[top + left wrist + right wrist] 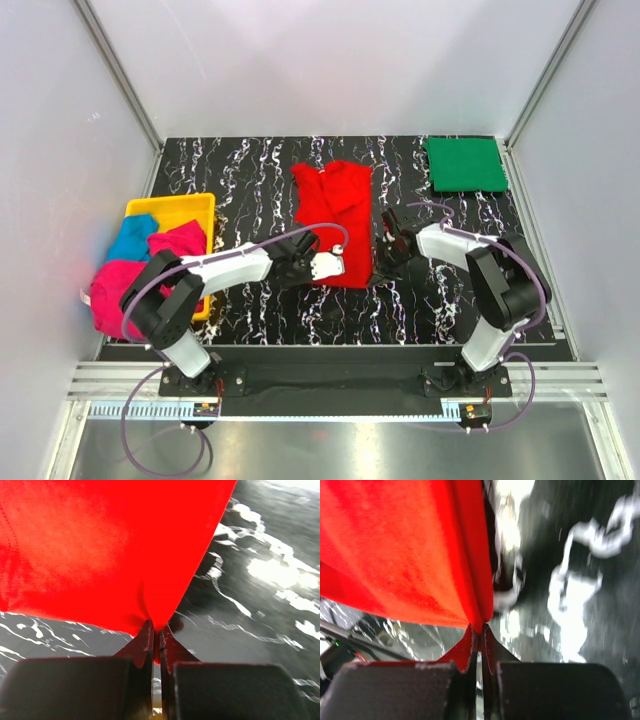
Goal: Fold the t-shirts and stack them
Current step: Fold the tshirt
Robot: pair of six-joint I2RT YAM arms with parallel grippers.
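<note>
The bright red t-shirt (pixel 335 200) lies partly folded in the middle of the black marbled table. My left gripper (pixel 312 268) is at its near left edge and my right gripper (pixel 380 258) at its near right edge. In the left wrist view the left gripper (pixel 157 630) is shut on a pinch of the red t-shirt (pixel 100 545), which fans out above the jaws. The right gripper (pixel 480 629) is likewise shut on a fold of the red t-shirt (pixel 395 555). A dark green t-shirt (pixel 465 163) lies folded flat at the back right.
A yellow tray (pixel 170 203) stands at the left edge, holding a turquoise t-shirt (pixel 130 238) and a magenta t-shirt (pixel 180 240); magenta cloth (pixel 112 292) spills over its near side. Grey walls enclose the table on three sides.
</note>
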